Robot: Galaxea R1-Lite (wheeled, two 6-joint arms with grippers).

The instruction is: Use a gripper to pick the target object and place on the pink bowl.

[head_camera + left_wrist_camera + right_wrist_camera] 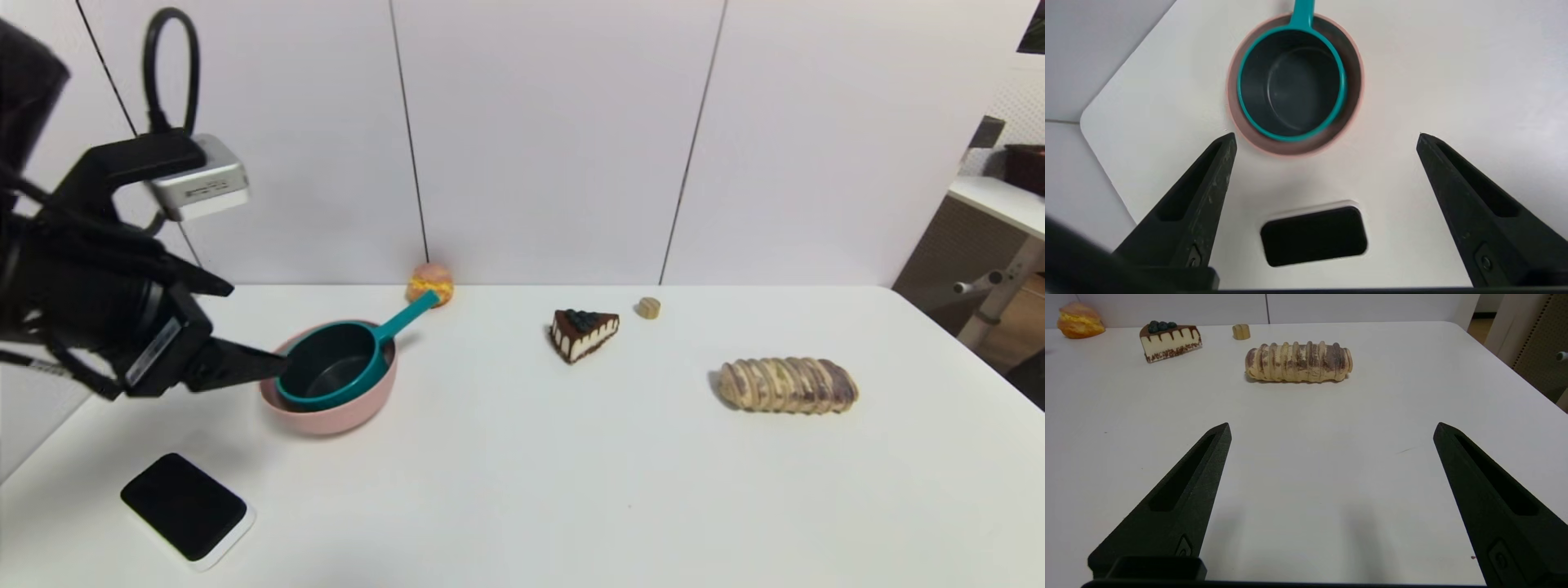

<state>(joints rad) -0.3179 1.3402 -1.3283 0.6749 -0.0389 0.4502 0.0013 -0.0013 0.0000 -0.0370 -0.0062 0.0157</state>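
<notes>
1. My left gripper hangs above the table with its fingers spread wide and nothing between them.
2. Just ahead of its tips, the teal pan sits tilted inside the pink bowl, apart from my fingers, its handle sticking out over the bowl's far rim.
3. A black pad lies on the table below the gripper.
4. My right gripper is also spread and empty, low over the table with the bread and cake slice beyond it.
</notes>
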